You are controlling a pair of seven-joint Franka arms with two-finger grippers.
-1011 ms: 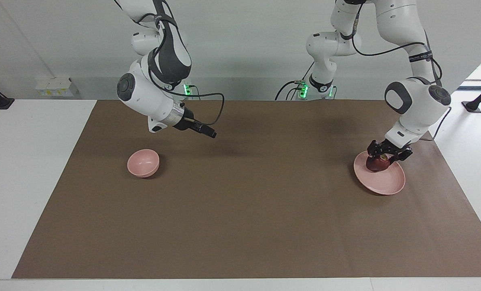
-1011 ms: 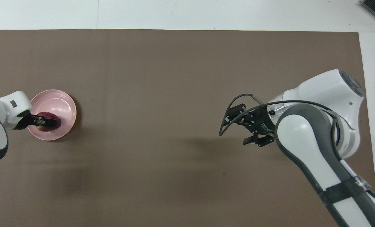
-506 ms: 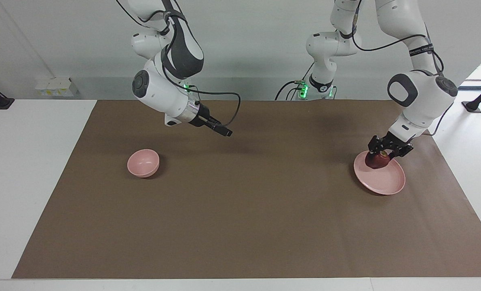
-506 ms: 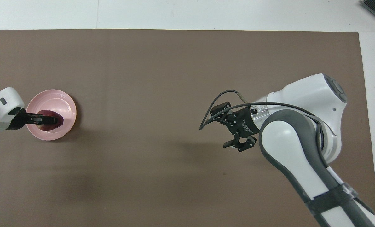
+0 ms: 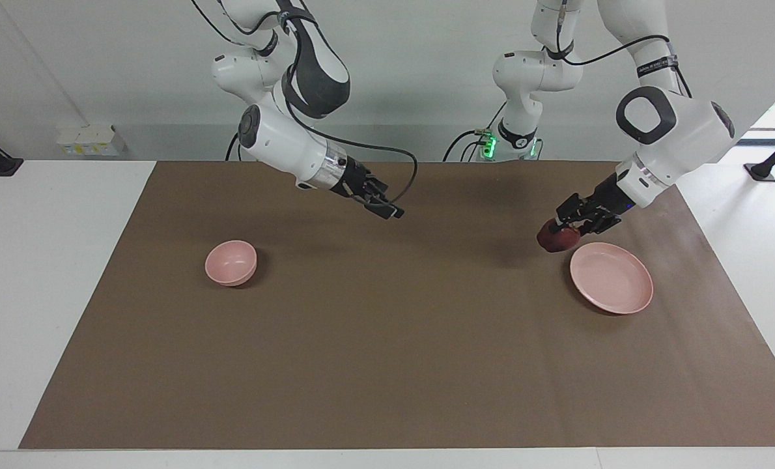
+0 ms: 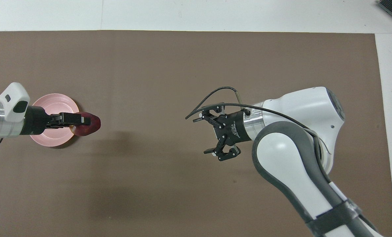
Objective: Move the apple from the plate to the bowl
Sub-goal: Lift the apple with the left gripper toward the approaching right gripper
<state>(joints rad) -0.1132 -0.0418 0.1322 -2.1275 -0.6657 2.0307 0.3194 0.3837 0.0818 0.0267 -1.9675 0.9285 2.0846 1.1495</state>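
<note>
- Left hand [image 5: 568,225] is clamped on the apple [image 5: 555,238] and has lifted it clear of the plate [image 5: 612,286] in the last second; it now hangs over the mat beside the plate's rim.
- Right hand [image 5: 387,210], fingers spread and empty, has swung out over mid-counter.
- Bowl [image 5: 230,262] sits at the right arm's end, well apart, so a handover looks likely.

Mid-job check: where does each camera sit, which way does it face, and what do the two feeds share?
Facing view: high across the table, looking at both arm bases; left hand holds the apple above the mat beside the plate; right hand open over the mat, bowl below.
Overhead view: above the robots' end, looking steeply down; left arm enters from the left, right arm from the lower right.
Shared: apple, plate, left hand, right hand. The bowl shows only in the facing view.
</note>
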